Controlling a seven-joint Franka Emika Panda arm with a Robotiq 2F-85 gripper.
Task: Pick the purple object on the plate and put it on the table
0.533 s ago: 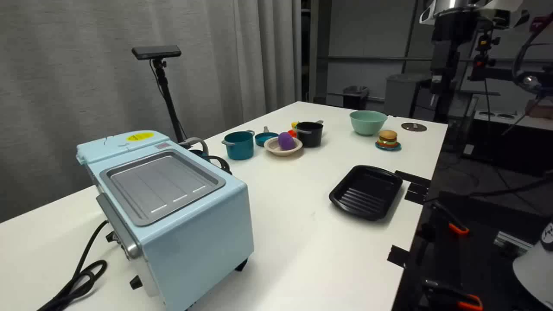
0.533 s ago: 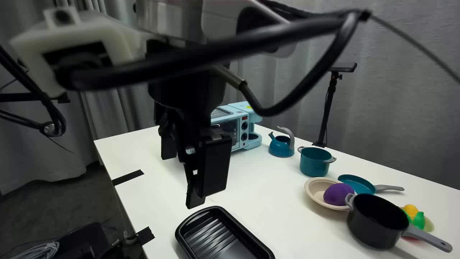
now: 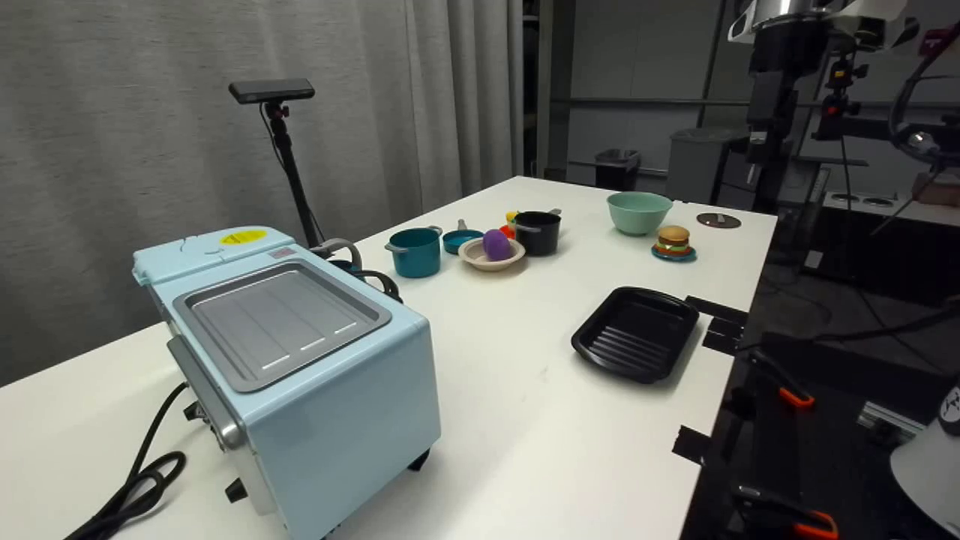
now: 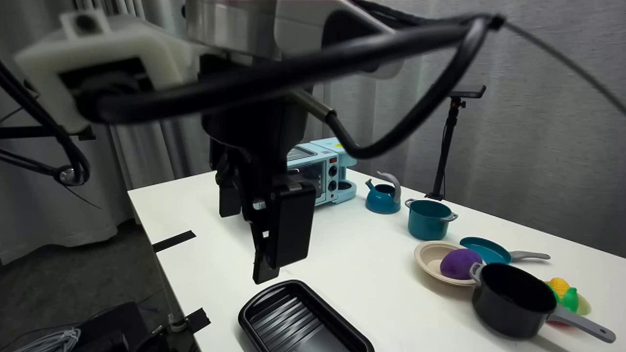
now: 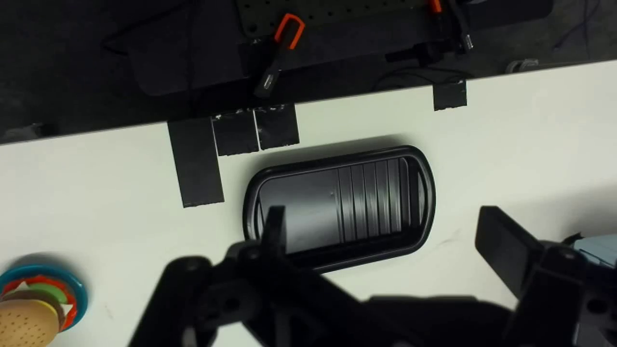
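The purple object [image 3: 496, 245] is roundish and rests in the pale cream plate [image 3: 474, 261]. Both also show in an exterior view, the purple object [image 4: 459, 264] at the right side of the plate [image 4: 424, 254], close to the black pot. Neither is in the wrist view. The white table [image 3: 517, 420] lies under everything. My gripper [image 5: 382, 209] is open and empty, its fingers wide apart. It hangs above the table near the black tray, well away from the plate; it also shows in an exterior view [image 4: 247, 247].
A black ridged tray [image 3: 637, 334] lies near the table edge. A black pot [image 3: 537, 234], teal pot [image 3: 417, 253] and teal pan [image 3: 461, 238] crowd round the plate. A green bowl [image 3: 637, 213], toy burger [image 3: 673, 241] and blue toaster oven [image 3: 360, 397] stand further off.
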